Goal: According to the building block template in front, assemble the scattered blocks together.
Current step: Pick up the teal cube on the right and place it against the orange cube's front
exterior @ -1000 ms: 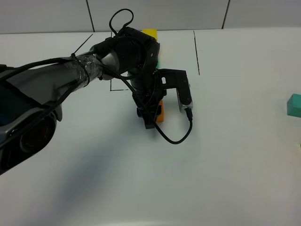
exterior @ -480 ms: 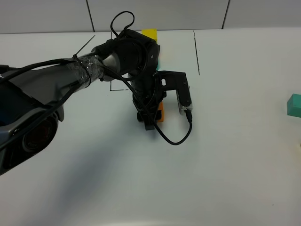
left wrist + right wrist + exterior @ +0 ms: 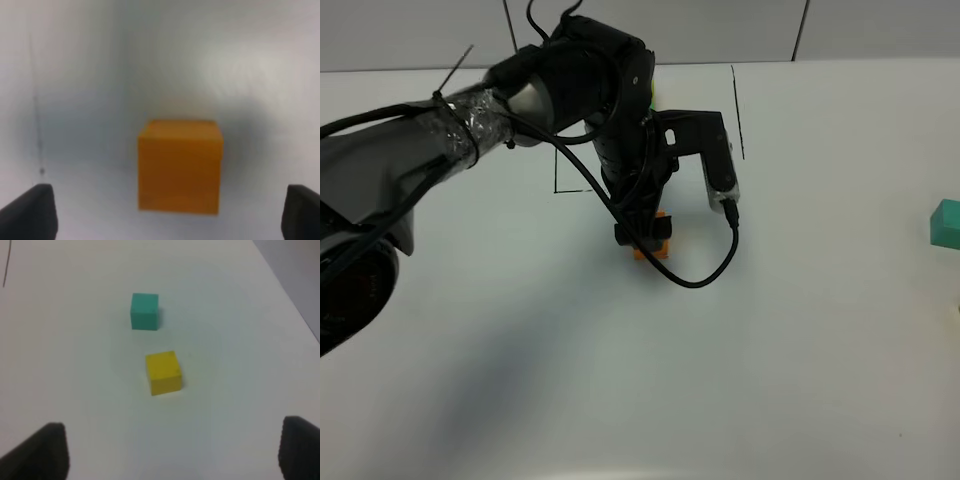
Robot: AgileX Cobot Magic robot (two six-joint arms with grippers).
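— Where is the orange cube [image 3: 180, 167]?
— On the white table [image 3: 820, 350], between the left gripper [image 3: 165, 220]'s wide tips.
— And the right gripper [image 3: 170, 450]?
— Wide too, holding nothing. The teal cube [image 3: 144, 311] and yellow cube [image 3: 163, 372] sit near the table's edge.

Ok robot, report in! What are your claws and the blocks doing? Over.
Left claw open, fingers either side of orange block, not touching. Right claw open above teal block and yellow block, both loose. Nothing seen in the way. Over.
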